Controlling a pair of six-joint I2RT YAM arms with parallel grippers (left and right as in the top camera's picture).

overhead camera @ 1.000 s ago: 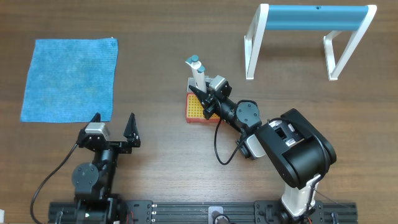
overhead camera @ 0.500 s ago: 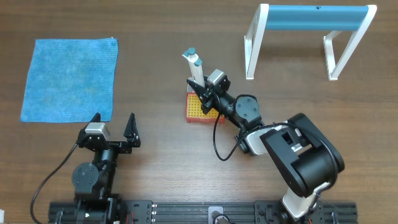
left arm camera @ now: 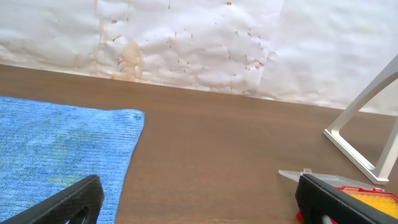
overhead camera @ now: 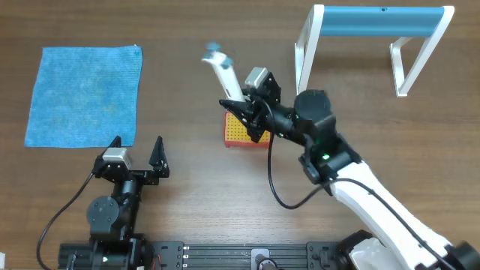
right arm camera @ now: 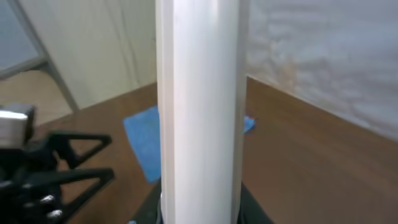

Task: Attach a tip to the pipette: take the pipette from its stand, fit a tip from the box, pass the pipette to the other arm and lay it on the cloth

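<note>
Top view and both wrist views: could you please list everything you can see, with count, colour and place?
cloth: one, blue, flat at the table's far left.
stand: one, blue bar on white legs, far right.
tip box: one, red with yellow insert, mid-table.
pipette: one, white with blue top, tilted, lifted over the tip box.
table: one, brown wood.
left tool: one, black, open, near the cloth's near right corner.
right tool: one, black, shut on the pipette above the tip box.
</note>
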